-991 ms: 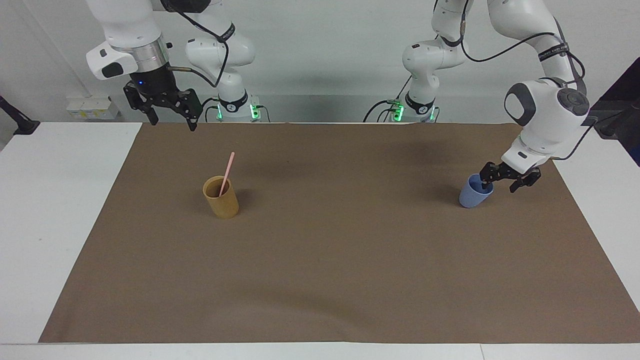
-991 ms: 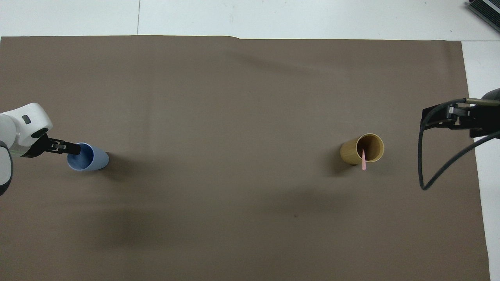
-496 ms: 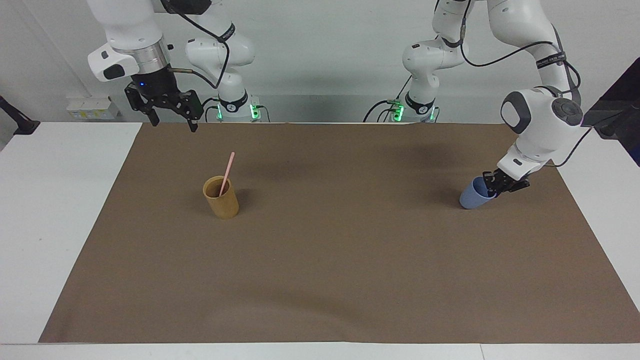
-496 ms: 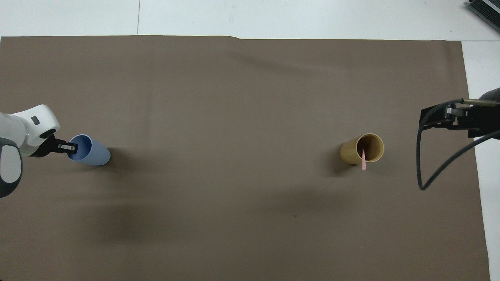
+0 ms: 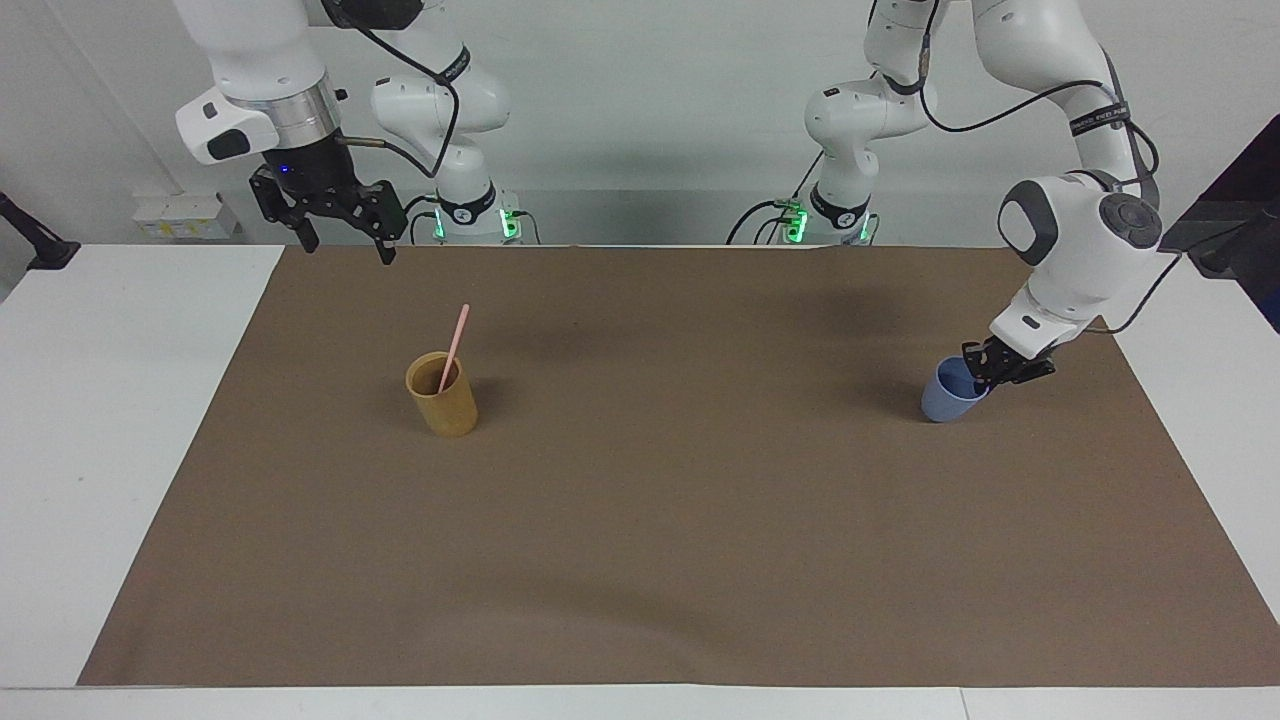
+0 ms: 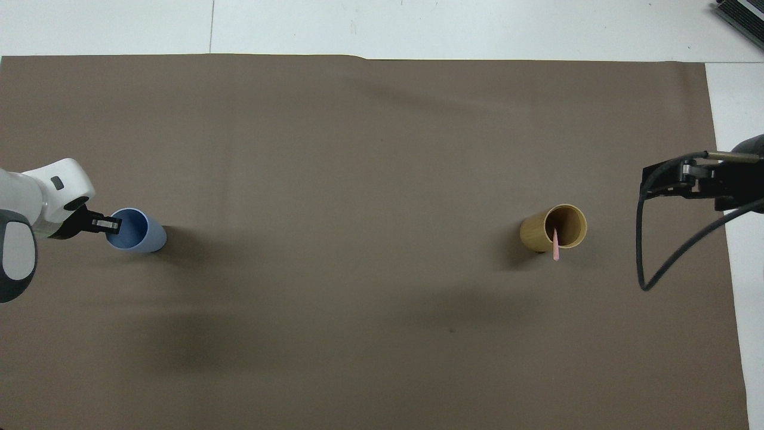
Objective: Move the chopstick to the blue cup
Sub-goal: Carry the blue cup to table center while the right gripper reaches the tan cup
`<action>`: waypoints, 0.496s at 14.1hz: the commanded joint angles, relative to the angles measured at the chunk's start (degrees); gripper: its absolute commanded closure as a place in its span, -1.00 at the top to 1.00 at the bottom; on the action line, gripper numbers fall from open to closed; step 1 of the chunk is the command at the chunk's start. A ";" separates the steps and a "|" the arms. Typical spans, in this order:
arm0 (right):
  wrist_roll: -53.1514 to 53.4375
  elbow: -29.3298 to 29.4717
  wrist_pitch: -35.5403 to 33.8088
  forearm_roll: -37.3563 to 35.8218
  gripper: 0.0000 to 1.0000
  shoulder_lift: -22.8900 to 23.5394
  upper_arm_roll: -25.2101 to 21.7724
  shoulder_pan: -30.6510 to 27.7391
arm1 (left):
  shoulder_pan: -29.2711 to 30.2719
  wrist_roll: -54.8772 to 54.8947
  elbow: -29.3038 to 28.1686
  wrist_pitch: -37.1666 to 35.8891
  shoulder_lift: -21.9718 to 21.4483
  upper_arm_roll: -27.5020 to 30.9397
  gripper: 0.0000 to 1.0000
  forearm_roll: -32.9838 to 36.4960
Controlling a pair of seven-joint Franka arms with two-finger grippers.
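Note:
The pale pink chopstick (image 5: 455, 343) stands slanted in the tan-yellow cup (image 5: 444, 402) toward the right arm's end of the mat; it also shows in the overhead view (image 6: 555, 248). The light blue cup (image 5: 946, 400) is at the left arm's end, tilted with its mouth toward that end. My left gripper (image 5: 987, 368) is shut on the blue cup's rim, one finger inside. It shows in the overhead view (image 6: 112, 225) at the blue cup (image 6: 142, 234). My right gripper (image 5: 346, 249) is open and empty, high over the mat's edge at the right arm's end.
A brown mat (image 5: 660, 520) covers most of the white table (image 5: 100, 420). The tan-yellow cup (image 6: 548, 233) stands upright. The right gripper (image 6: 680, 179) and its black cable hang over the mat's edge at the right arm's end.
My left gripper has shut on the blue cup's rim and tipped and shifted the cup a little. My right gripper has not moved. The chopstick and the tan cup have not moved.

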 commanded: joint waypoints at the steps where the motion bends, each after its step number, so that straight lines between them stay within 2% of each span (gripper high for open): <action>1: -0.86 -1.58 1.45 1.20 1.00 -1.10 0.00 -0.15 | -6.56 -9.57 3.01 -5.37 -0.64 0.17 -1.00 0.42; 3: -0.86 -1.58 1.54 1.11 1.00 -1.10 0.00 -0.15 | -13.49 -20.02 3.90 -7.85 -1.52 0.08 -1.00 0.42; 7: -1.12 -1.75 1.45 1.20 1.00 -1.18 0.00 -0.15 | -27.30 -38.76 3.82 -5.67 -2.05 -0.01 -1.00 -1.93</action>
